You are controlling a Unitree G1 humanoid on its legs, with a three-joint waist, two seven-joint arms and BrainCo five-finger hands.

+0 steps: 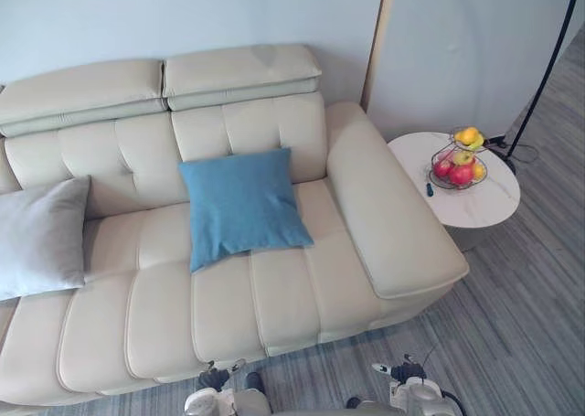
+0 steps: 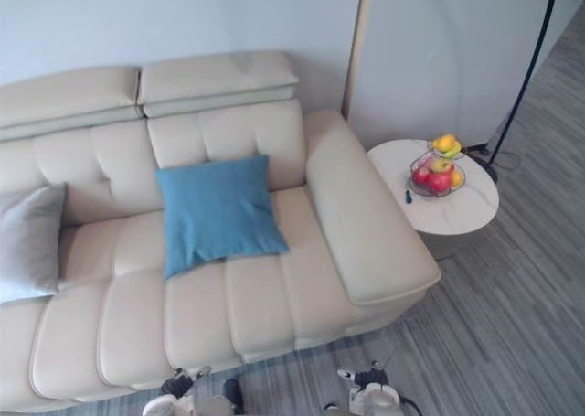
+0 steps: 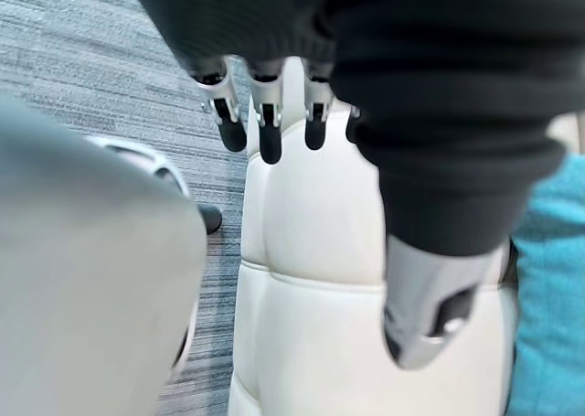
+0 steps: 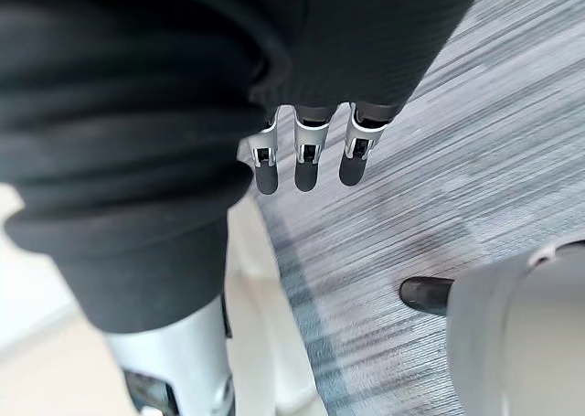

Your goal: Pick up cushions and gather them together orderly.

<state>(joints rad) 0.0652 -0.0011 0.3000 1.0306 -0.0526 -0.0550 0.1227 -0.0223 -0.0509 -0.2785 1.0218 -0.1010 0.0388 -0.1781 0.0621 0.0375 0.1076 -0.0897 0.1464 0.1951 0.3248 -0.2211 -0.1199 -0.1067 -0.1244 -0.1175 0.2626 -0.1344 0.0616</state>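
Note:
A blue cushion [image 1: 241, 206] leans against the backrest on the right-hand seat of the cream sofa [image 1: 274, 297]. A grey cushion [image 1: 38, 235] rests at the sofa's left end, apart from the blue one. My left hand [image 1: 215, 379] hangs low in front of the sofa's front edge, and in the left wrist view its fingers [image 3: 267, 114] are straight and hold nothing, with the blue cushion [image 3: 553, 297] past the thumb. My right hand [image 1: 402, 372] hangs over the floor, its fingers [image 4: 306, 155] relaxed and empty.
A round white side table [image 1: 475, 206] stands right of the sofa's armrest [image 1: 388, 206] and carries a wire basket of fruit [image 1: 460, 160]. A black lamp pole [image 1: 544, 78] rises behind it. Grey striped floor [image 1: 512, 325] lies in front.

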